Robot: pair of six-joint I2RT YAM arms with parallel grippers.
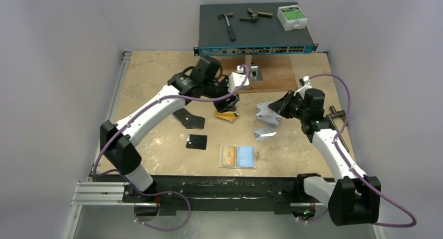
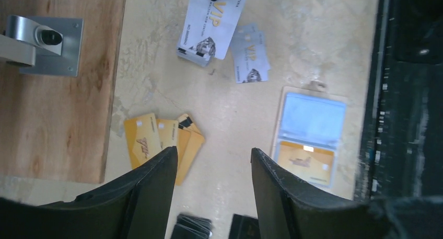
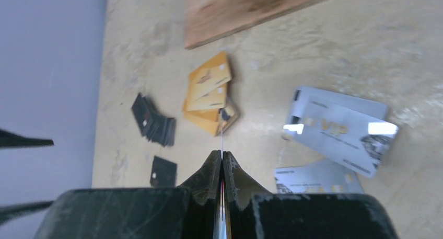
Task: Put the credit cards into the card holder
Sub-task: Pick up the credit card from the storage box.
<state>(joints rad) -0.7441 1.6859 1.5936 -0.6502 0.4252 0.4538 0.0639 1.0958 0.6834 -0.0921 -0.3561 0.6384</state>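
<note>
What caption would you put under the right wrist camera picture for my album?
Right end effector pinches a card edge-on above orange cards and silver VIP cards.

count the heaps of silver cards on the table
2: far heap right of the orange cards, near heap toward the card holder. Cards overlap, so some may be hidden.

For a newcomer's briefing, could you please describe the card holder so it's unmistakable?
On the beige table, look to the middle of the near edge. The open tan bifold card holder lies there; unlike the black square piece nearby, it shows a light-blue pocket.
</note>
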